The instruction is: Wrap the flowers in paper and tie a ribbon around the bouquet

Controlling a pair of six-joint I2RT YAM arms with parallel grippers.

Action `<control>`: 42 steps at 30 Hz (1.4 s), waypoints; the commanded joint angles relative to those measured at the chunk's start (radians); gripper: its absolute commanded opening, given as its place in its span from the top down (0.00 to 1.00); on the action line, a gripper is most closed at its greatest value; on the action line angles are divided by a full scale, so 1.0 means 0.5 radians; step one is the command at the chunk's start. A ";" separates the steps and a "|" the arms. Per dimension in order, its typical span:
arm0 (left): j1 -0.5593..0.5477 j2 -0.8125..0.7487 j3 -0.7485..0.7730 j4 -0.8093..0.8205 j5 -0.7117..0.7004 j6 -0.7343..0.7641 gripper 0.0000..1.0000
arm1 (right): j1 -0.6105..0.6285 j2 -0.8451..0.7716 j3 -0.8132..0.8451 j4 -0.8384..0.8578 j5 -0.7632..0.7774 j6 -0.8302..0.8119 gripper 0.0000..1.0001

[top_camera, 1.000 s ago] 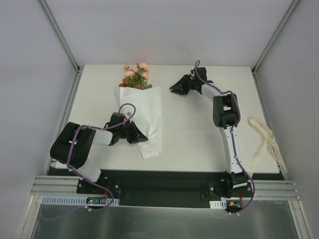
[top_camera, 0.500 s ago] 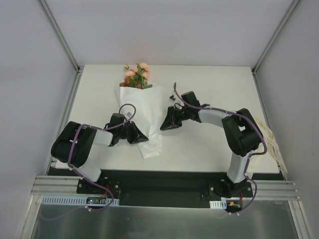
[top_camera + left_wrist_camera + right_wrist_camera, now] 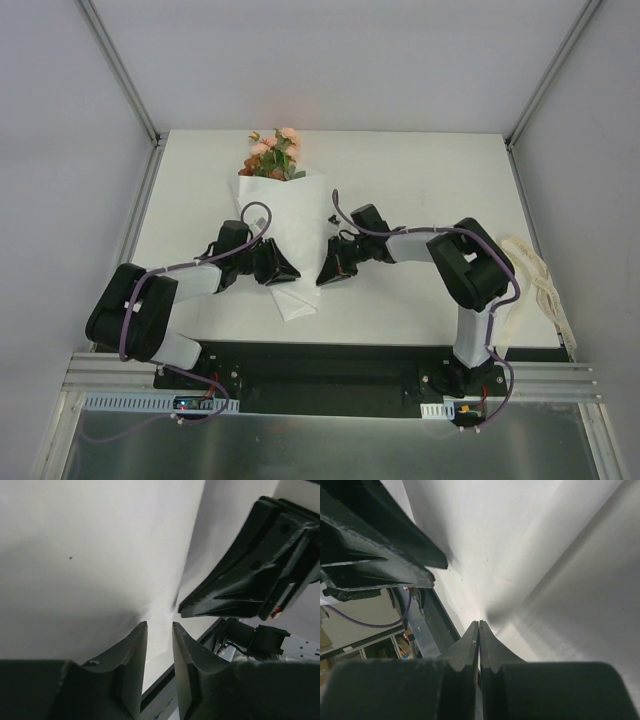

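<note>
Shows creased white paper point(image 3: 296, 212) cone mid-frame, pink-peach flowers point(image 3: 273, 152) at top; left pincer point(image 3: 159, 626) slightly apart, right pincer point(image 3: 479, 625) together.

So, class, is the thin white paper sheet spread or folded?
Folded: the thin white paper sheet forms a cone, pink and orange blooms showing at its wide end.

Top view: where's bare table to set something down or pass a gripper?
Free: far right of the table, between the paper and the ribbon, beyond the right arm; the left strip between paper and rail. Crowded: the paper's near end, where the left gripper and right gripper meet; the flowers fill its far end.
</note>
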 commanded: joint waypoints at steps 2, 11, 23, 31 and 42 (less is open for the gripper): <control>-0.087 -0.063 0.056 -0.074 0.071 0.022 0.79 | 0.071 0.010 0.050 0.112 -0.058 0.019 0.96; -0.084 0.133 -0.162 -0.018 -0.193 0.068 1.00 | 0.197 0.028 -0.033 0.167 -0.028 0.089 0.92; -0.088 0.195 -0.174 -0.162 -0.310 0.038 1.00 | 0.164 0.053 -0.306 0.312 0.101 0.289 0.99; -0.084 0.210 -0.168 -0.187 -0.294 0.062 1.00 | -0.002 0.160 -0.260 0.290 0.251 0.629 0.99; -0.084 0.225 -0.110 -0.242 -0.251 0.099 1.00 | -0.143 0.341 0.133 0.042 0.319 0.881 0.99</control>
